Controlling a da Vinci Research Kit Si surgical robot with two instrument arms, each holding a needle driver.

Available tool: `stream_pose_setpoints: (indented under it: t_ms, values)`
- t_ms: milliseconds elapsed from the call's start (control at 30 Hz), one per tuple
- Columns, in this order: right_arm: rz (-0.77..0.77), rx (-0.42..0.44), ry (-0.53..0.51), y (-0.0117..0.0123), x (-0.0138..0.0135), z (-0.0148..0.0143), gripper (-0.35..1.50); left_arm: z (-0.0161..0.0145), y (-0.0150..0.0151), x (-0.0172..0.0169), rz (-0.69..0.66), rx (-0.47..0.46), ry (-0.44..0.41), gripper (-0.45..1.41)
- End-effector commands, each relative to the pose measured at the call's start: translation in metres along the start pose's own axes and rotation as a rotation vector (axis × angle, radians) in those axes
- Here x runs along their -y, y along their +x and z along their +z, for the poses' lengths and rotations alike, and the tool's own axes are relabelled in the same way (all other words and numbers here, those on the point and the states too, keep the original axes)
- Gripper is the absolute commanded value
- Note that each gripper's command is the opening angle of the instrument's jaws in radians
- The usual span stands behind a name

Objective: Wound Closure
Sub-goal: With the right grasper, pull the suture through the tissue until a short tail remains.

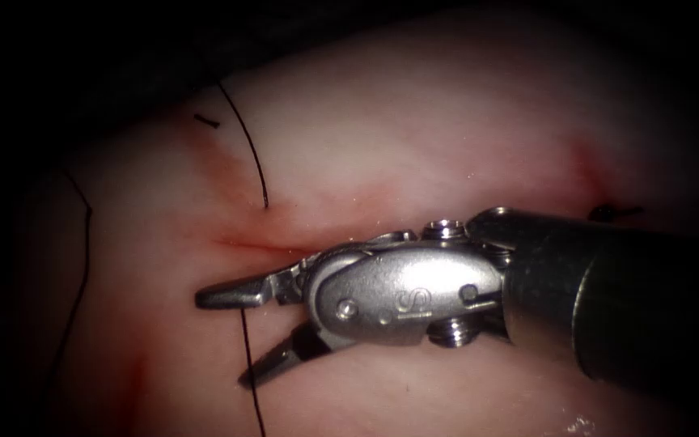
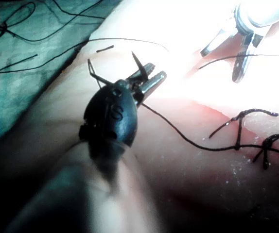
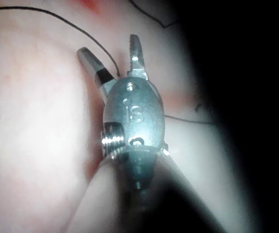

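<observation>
My right tool [image 1: 222, 340] comes in from the right and lies low over the tissue [image 1: 414, 137], jaws open, holding nothing. A black thread [image 1: 246, 340] runs upright between its two jaws, just below the reddened cut [image 1: 256, 242]. The right wrist view also has these jaws [image 3: 109, 46] spread with thread [image 3: 111, 62] between them. In the left wrist view my left tool [image 2: 159, 69] is shut on the dark curved needle [image 2: 137, 63] near mid-curve, clear of the tissue. Thread [image 2: 178, 133] trails from it across the tissue. The right tool [image 2: 219, 66] is open beyond it.
A second thread strand [image 1: 246, 142] curves down to the cut, and another [image 1: 82, 259] runs along the tissue's left edge. A short cut end [image 1: 206, 121] lies at upper left. Tied stitches [image 2: 239, 130] sit along the closed part; a knot [image 1: 606, 213] shows beside the right shaft. Loose threads [image 2: 13, 24] lie on the green drape.
</observation>
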Motion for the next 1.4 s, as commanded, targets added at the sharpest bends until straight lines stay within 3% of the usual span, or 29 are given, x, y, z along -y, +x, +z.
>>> stream_pose_setpoints:
  t_ms: [33, 67, 167, 233, 433, 900, 1167, 1200, 1300, 1400]
  values:
    - [-0.007, -0.003, 0.002, 0.0000, -0.0009, 0.0012, 1.18, 0.0007, 0.0001, 0.0008, 0.003, -0.003, 0.001, -0.45]
    - [-0.007, -0.003, 0.002, -0.0001, -0.0009, 0.0011, 0.96, 0.0007, 0.0001, 0.0008, 0.003, -0.003, 0.001, -0.45]
    - [0.063, 0.036, 0.064, -0.0002, -0.0006, 0.0004, -0.35, 0.0007, 0.0001, 0.0008, 0.003, -0.003, 0.001, -0.45]
    - [0.039, 0.073, 0.118, 0.0000, -0.0004, 0.0002, -0.35, 0.0007, 0.0001, 0.0008, 0.003, -0.003, 0.001, -0.45]
    - [-0.004, 0.031, 0.145, 0.0022, 0.0019, -0.0014, -0.35, 0.0007, 0.0000, 0.0008, 0.003, -0.003, 0.001, -0.45]
    - [-0.060, -0.072, 0.241, 0.0134, 0.0097, -0.0048, -0.35, 0.0008, 0.0000, 0.0007, -0.002, -0.005, 0.000, -0.45]
    - [-0.048, -0.123, 0.304, 0.0170, 0.0129, -0.0058, -0.35, 0.0009, 0.0000, 0.0007, -0.002, -0.002, -0.001, -0.45]
    - [-0.038, -0.122, 0.291, 0.0169, 0.0126, -0.0058, -0.23, 0.0010, 0.0000, 0.0006, -0.002, -0.002, 0.000, -0.45]
    - [-0.001, -0.151, 0.234, 0.0156, 0.0107, -0.0055, 0.78, 0.0010, 0.0000, 0.0006, -0.002, -0.002, 0.000, -0.45]
    - [0.022, -0.130, 0.184, 0.0136, 0.0084, -0.0049, 1.20, 0.0009, 0.0000, 0.0006, -0.002, 0.000, -0.002, -0.45]
